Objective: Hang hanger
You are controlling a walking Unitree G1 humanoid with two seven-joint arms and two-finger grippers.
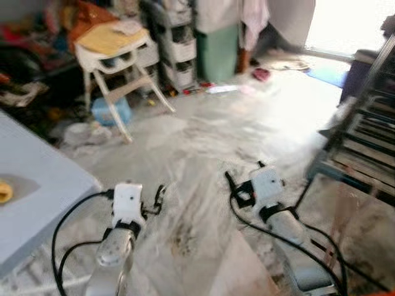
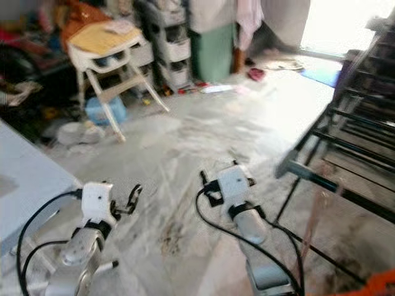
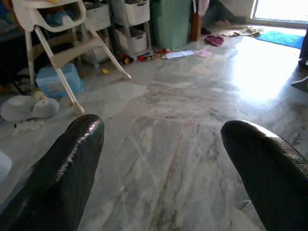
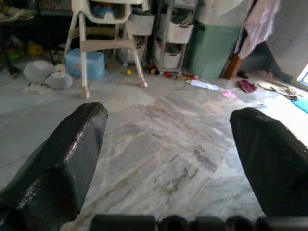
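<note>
My left gripper (image 1: 159, 198) is held low over the marble floor, open, with nothing between its fingers (image 3: 72, 163). To its right my right gripper (image 1: 244, 174) hovers over the same floor, also open and empty, its two pads (image 4: 72, 144) wide apart. A dark metal drying rack (image 2: 352, 148) stands at the right, close to the right arm. An orange edge (image 2: 382, 282) shows at the lower right corner; what it is cannot be told. The eye views are blurred.
A pale blue table (image 1: 37, 185) with a yellow item (image 1: 5, 191) is at my left. Ahead stand a white high chair (image 1: 114, 55), a blue box (image 1: 111, 111), plastic drawers (image 1: 176, 43) and a green bin (image 1: 217, 49). Marble floor (image 1: 203, 142) lies between.
</note>
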